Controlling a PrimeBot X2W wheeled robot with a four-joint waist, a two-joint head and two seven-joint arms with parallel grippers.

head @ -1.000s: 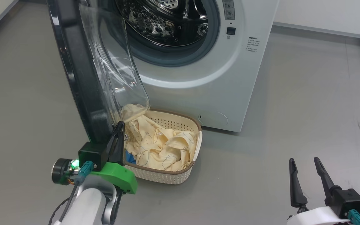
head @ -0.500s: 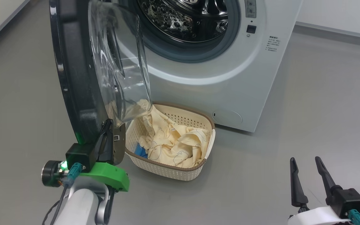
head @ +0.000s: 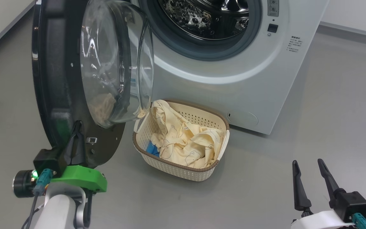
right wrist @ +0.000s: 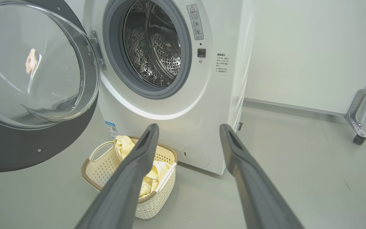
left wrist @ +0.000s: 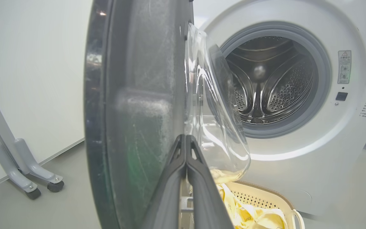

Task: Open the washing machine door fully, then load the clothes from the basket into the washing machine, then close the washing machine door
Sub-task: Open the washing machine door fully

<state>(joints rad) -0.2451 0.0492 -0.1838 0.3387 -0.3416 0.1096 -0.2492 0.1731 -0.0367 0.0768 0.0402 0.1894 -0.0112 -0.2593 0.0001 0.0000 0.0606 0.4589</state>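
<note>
The washing machine door (head: 59,79) stands swung out on the left side of the washing machine (head: 233,86), its glass bowl turned toward the open mouth and the steel drum (head: 202,16) exposed. The left hand (head: 78,125) is clenched, both fingers pressed flat together with nothing between them, and their tips lie against the dark inner frame of the door near its lower edge, close to the small metal latch (head: 91,140). The right hand (head: 307,162) is released, fingers spread and pointing up, low at the right, well apart from the machine and holding nothing. The basket (head: 176,165) sits on the grey floor (head: 313,105) just in front of the machine, below the opening, its left end near the door's lower rim. The clothes (head: 186,140) lie heaped inside the basket, one pale-yellow piece draped over the back-left rim, and the blue cloth (head: 152,149) is tucked low against the left wall.
</note>
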